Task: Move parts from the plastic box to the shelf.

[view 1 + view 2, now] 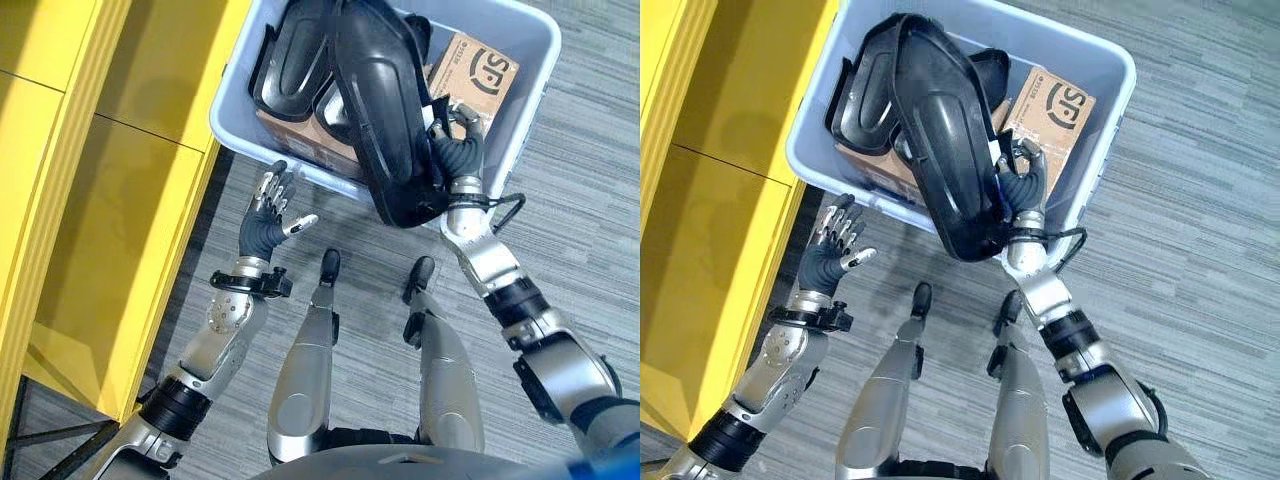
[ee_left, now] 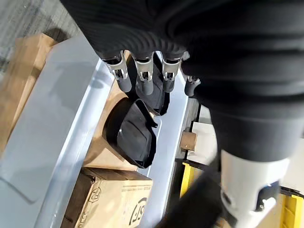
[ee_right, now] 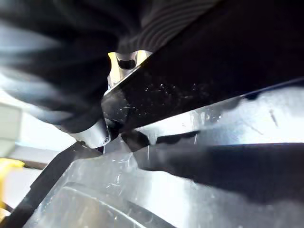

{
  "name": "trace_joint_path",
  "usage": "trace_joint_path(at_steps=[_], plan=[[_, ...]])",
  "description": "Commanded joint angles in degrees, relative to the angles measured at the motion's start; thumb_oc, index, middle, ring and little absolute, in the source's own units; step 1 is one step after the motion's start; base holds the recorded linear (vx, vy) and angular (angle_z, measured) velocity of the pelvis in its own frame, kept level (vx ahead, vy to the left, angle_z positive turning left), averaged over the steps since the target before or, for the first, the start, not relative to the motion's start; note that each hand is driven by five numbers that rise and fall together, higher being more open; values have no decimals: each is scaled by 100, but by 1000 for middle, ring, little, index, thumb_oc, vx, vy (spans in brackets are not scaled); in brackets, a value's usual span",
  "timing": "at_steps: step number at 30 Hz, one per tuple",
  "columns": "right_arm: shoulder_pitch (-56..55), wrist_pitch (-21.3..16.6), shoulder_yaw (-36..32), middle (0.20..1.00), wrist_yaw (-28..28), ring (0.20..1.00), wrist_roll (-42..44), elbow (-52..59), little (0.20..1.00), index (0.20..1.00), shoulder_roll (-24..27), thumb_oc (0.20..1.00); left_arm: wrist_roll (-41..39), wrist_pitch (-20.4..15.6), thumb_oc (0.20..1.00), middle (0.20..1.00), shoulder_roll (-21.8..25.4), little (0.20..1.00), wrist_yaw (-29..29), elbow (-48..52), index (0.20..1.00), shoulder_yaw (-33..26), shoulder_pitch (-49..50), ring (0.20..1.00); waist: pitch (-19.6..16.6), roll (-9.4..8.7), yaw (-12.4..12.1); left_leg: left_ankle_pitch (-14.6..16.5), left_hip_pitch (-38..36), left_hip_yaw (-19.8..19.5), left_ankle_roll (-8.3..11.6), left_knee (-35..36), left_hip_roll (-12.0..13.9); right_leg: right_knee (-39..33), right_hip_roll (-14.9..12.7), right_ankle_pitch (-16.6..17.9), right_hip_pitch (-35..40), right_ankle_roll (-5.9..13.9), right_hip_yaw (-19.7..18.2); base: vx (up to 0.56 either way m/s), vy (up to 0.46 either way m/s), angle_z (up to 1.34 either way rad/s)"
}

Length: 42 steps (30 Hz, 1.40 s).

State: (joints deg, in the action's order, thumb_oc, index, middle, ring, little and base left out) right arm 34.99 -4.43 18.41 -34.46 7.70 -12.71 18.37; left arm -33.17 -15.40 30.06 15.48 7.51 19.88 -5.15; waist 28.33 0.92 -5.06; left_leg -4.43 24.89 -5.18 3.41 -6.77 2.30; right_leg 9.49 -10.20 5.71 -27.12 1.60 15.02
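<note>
A pale blue plastic box stands on a cardboard carton ahead of me. My right hand is shut on the edge of a large black moulded part, which tilts up out of the box and hangs over its near rim. In the right wrist view the part's black edge runs just past my fingers. Two more black parts lie in the box on cardboard cartons. My left hand is open, fingers spread, just below the box's near left rim, holding nothing. Its fingers point at the parts in the box.
The yellow shelf runs along my left side, close to the box's left corner. Grey striped carpet lies to the right of the box and between it and me.
</note>
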Motion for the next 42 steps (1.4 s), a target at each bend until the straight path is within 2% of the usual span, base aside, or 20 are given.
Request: trace_joint_path(at_steps=[1,7,12,20,25,30,33,35,39,40,41,42], plan=[[-81,-705,-239,200,209,200,68,570,200,200,-94,200,-33,-74,1000,1000,251,1000,-174,256,1000,-149,292,1000,-400,-237,27,201,-283,396,-104,106,42,-132,-308,-81,475,643,-276,72,-44,-8],[-1111,-939,-293,200,708,200,485,1512,200,200,-135,200,-35,51,1000,1000,127,1000,-345,192,1000,-339,667,1000,-745,-319,200,158,-834,493,-61,374,173,-347,-194,-115,945,661,-328,59,-48,-9],[-1791,-1006,-475,200,1155,200,650,2041,200,200,116,200,16,129,1000,1000,13,1000,-497,118,1000,-569,984,1000,-1066,-328,333,98,-1296,580,25,617,296,-496,-92,-193,1328,659,-356,58,-57,-11],[-2663,-937,-703,200,1667,200,960,2291,200,200,238,200,193,228,1000,1000,-219,1000,-660,-92,1000,-939,1405,1000,-1651,-199,453,-84,-2054,720,150,1097,530,-603,85,-382,1904,650,-344,41,-55,-9],[-3083,-863,-832,200,1835,200,1160,2451,200,200,208,200,272,316,1000,1000,-414,1000,-699,-102,1000,-1148,1683,1000,-1878,-134,489,-72,-2325,700,163,1119,613,-514,154,-573,2166,606,-334,39,-55,-3],[-3158,-826,-966,200,1855,200,1186,2565,200,200,212,200,326,383,1000,1000,-607,1000,-725,-42,1000,-1308,1938,1000,-2052,-59,441,2,-2617,594,171,1004,708,-173,201,-898,2438,521,-286,41,-77,3],[-3018,-816,-888,200,1834,200,1217,2512,200,200,173,200,327,413,1000,1000,-700,1000,-684,-28,1000,-1381,2075,1000,-2111,-26,374,-74,-2722,467,207,1011,785,-50,271,-1062,2581,440,-191,-3,-93,23],[-2769,-781,-715,200,1863,200,1314,2480,200,200,174,200,226,434,1000,1000,-825,1000,-615,-13,1000,-1455,2178,1000,-2123,-3,234,-310,-2665,311,295,975,878,-69,378,-1154,2690,330,-67,-52,-127,25],[-2469,-785,-425,200,1988,200,1471,2469,200,200,272,200,120,468,1000,1000,-949,1000,-597,-24,1000,-1481,2317,1000,-2040,-2,3,-686,-2314,-61,388,822,889,-364,496,-1129,2806,209,210,-105,-102,36],[-2447,-810,-454,200,1996,200,1528,2533,200,200,377,200,154,484,1000,1000,-952,1000,-598,-83,1000,-1499,2296,1000,-1861,-44,-22,-778,-1905,87,422,541,858,-365,400,-1152,2743,146,466,-258,-72,51],[-2474,-798,-481,200,1997,200,1484,2573,200,200,453,200,161,493,1000,1000,-979,1000,-581,-138,1000,-1505,2266,1000,-1844,-61,29,-749,-1761,405,360,459,895,-372,337,-1170,2701,116,640,-249,-51,114],[-2542,-801,-551,200,1960,200,1435,2614,200,200,507,200,119,495,1000,1000,-1023,1000,-539,-248,1000,-1498,2214,1000,-1836,-90,107,-765,-1657,883,314,414,1017,-428,276,-1158,2701,102,843,-37,-28,235]])
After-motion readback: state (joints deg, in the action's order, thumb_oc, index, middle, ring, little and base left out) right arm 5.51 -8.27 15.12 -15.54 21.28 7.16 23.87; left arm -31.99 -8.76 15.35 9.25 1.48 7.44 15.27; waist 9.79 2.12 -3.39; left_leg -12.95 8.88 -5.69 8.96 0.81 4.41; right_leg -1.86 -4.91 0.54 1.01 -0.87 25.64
